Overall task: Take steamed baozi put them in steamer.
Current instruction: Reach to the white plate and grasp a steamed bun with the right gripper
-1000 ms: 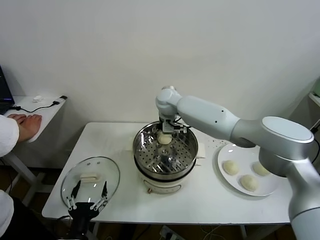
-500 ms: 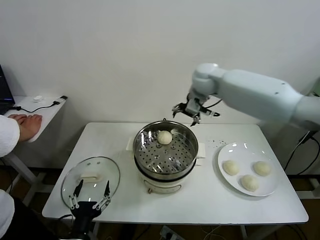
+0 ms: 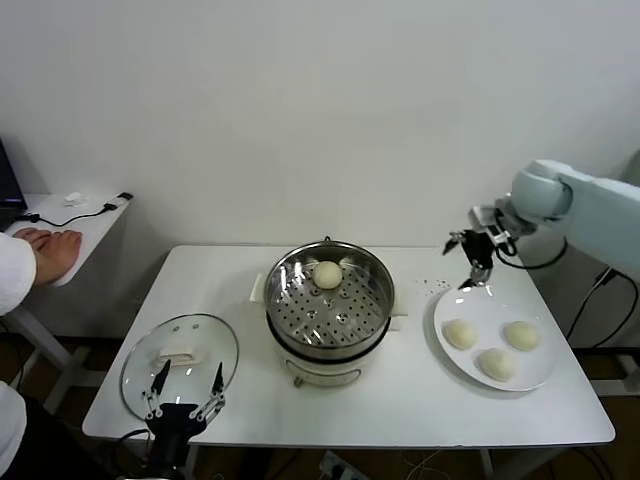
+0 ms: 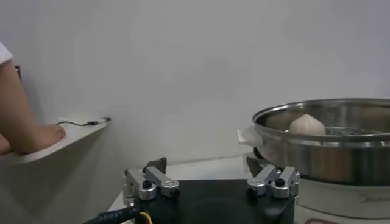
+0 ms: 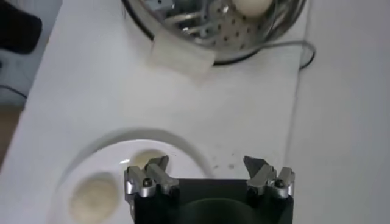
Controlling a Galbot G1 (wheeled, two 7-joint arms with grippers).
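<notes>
One baozi [image 3: 328, 274] sits in the steamer [image 3: 330, 345]. Your right gripper [image 3: 474, 252], fingers spread and empty, hovers above the white plate [image 3: 445, 318]; next, descend onto a bun [image 3: 460, 334].

Glass lid [image 3: 180, 357] flat on white table [image 3: 420, 390] front-left; white plate [image 3: 540, 377] on table's right; side shelf [image 3: 85, 225] w/ cable.

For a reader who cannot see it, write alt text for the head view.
One steamed baozi sits in the steamer mid-table, and three more lie on a white plate to its right. The right hand hovers open above that plate; the left hand waits open by a glass lid.
</notes>
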